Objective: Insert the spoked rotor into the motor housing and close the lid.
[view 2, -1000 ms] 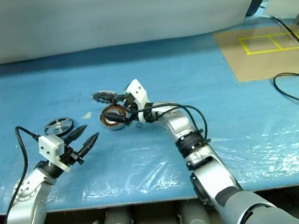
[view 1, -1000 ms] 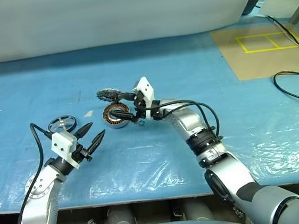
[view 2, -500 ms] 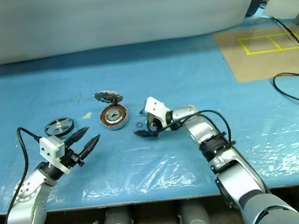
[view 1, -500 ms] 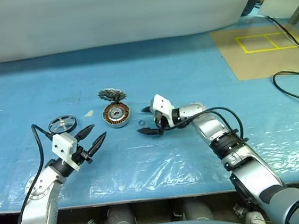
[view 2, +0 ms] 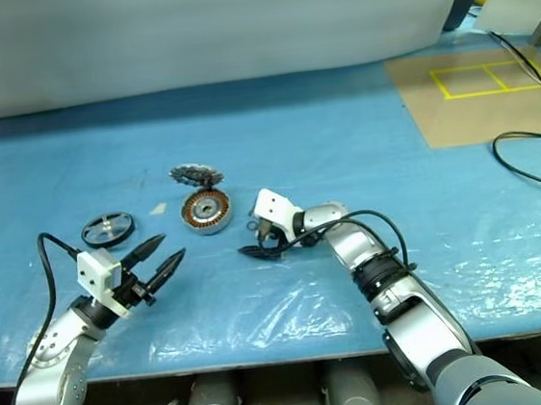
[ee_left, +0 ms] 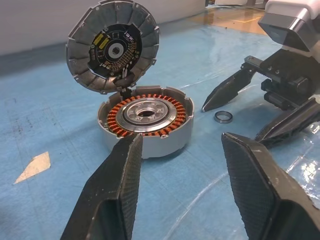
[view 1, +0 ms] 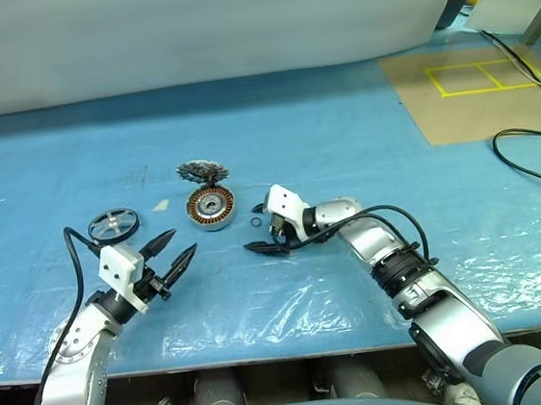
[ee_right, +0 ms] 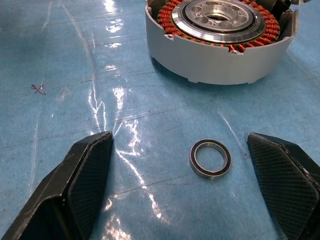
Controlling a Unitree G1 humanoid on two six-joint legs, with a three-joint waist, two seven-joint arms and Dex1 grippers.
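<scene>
The motor housing (view 1: 211, 208) sits on the blue-covered table (view 1: 341, 137), copper windings showing, its lid (view 1: 202, 171) propped up on edge at the far rim, toothed face toward the housing. The spoked rotor (view 1: 113, 224) lies flat well off to its left. The right gripper (view 1: 261, 235) rests low, jaws spread around a small black ring (ee_right: 210, 158). The left gripper (view 1: 171, 253) hovers empty near the rotor, jaws parted.

Blue plastic sheeting (view 1: 273, 134) covers the table. Centre frame, the silver-grey motor housing (ee_left: 146, 120) shows copper-orange windings round a silver hub; its lid (ee_left: 113, 46) is dark grey with pale segments. The spoked rotor (view 1: 113, 223) is silver. Upper right, brown floor (view 1: 477, 94) carries yellow lines.
</scene>
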